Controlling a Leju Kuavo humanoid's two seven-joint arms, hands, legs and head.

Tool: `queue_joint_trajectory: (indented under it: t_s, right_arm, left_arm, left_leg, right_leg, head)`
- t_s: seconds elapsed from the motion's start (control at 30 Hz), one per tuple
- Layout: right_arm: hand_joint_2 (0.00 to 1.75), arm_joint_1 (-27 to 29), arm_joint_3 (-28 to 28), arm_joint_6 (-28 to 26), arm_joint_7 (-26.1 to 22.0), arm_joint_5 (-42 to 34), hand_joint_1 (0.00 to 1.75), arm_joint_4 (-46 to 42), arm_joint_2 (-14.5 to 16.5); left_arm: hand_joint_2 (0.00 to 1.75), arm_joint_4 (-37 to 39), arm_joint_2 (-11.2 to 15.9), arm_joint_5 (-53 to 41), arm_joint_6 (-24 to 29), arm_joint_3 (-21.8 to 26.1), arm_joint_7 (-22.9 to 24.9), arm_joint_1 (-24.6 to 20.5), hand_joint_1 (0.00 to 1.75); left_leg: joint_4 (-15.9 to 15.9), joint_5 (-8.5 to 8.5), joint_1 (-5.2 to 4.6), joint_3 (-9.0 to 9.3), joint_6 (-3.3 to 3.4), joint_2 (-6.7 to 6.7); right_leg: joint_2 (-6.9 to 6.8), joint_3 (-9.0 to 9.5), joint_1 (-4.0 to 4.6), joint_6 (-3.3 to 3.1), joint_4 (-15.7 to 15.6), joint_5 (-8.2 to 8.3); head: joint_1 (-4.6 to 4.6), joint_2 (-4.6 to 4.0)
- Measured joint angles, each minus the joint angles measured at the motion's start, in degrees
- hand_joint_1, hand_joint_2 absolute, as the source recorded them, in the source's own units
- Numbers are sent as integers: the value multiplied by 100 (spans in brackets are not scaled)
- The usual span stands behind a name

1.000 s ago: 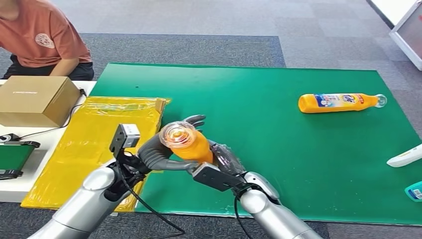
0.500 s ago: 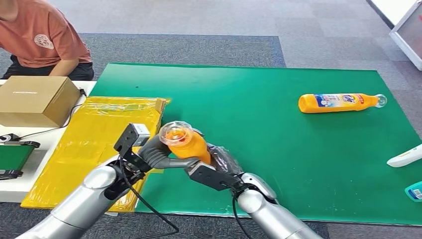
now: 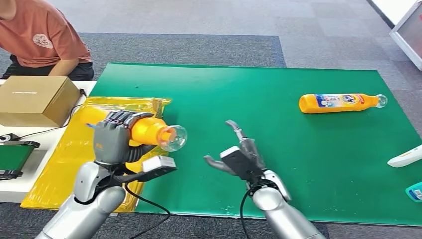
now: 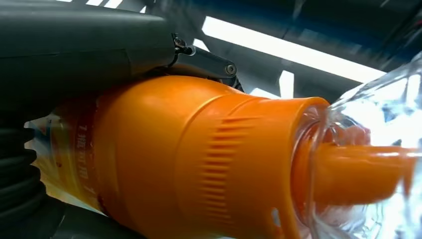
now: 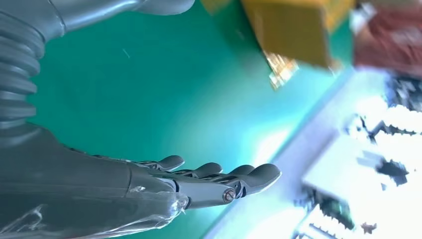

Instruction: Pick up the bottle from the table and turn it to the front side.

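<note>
The orange bottle [image 3: 149, 132] is lifted clear of the green surface [image 3: 278, 129], lying roughly level with its clear cap pointing toward the robot's right. The left robot hand [image 3: 113, 142] is clamped around its body. The right robot hand [image 3: 238, 157] hovers nearby with fingers apart, holding nothing, just beyond the cap end.
</note>
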Motion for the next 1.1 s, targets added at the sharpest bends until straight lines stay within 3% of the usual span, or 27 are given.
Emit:
queue_joint_trajectory:
  t_s: [0.1, 0.17, 0.33, 0.67, 0.8, 0.93, 1.1]
  right_arm:
    - [175, -26, -340, -154, -87, -259, 0, -363, -2]
    - [175, -43, -500, -217, -136, -381, 0, -599, -4]
    - [175, -25, -681, -208, -203, -530, 0, -1196, -27]
    - [175, 92, -571, -17, -300, -654, 0, -2035, -39]
    - [175, 120, -453, -25, -364, -718, 0, -2246, -41]
    - [175, 166, -376, -51, -378, -745, 0, -2431, -51]
    - [175, 236, -361, -27, -370, -778, 0, -2525, -67]
  left_arm:
    - [175, -8, -20, -1973, 534, 119, 523, 136, 175]
    - [175, 114, -21, -2366, 579, 151, 856, 140, 175]
    - [175, 1043, -9, -2415, 598, 196, 1257, -73, 175]
    - [175, 3407, -205, -2121, 601, 197, 850, -629, 175]
    - [175, 3833, -282, -1864, 594, 207, 670, -730, 0]
    - [175, 3944, -347, -1290, 350, 238, 360, -739, 0]
    - [175, 3882, -388, -531, -357, 289, 127, -729, 0]
  left_leg:
    - [0, 0, 0, 1, 0, 0]
    - [0, 2, 1, 1, -1, 1]
    - [0, 10, 2, 3, -4, 1]
    - [0, 8, 1, 0, -4, 2]
    - [0, 8, 1, 1, -4, 2]
    - [0, 8, 2, 1, -4, 2]
    - [0, 8, 2, 1, -4, 1]
  right_leg:
    - [0, -2, 0, 0, 0, 0]
    - [0, -3, 0, -1, 0, 1]
    - [0, -3, 1, -4, 1, 5]
    - [1, -4, 0, -6, 1, 6]
    - [1, -5, 1, -7, 1, 6]
    - [1, -5, 1, -7, 1, 6]
    - [1, -3, 1, -7, 1, 6]
  head:
    - [-1, 0]
    - [-1, 0]
    - [-1, 0]
    - [1, 0]
    - [1, 0]
    - [-1, -1]
    - [1, -1]
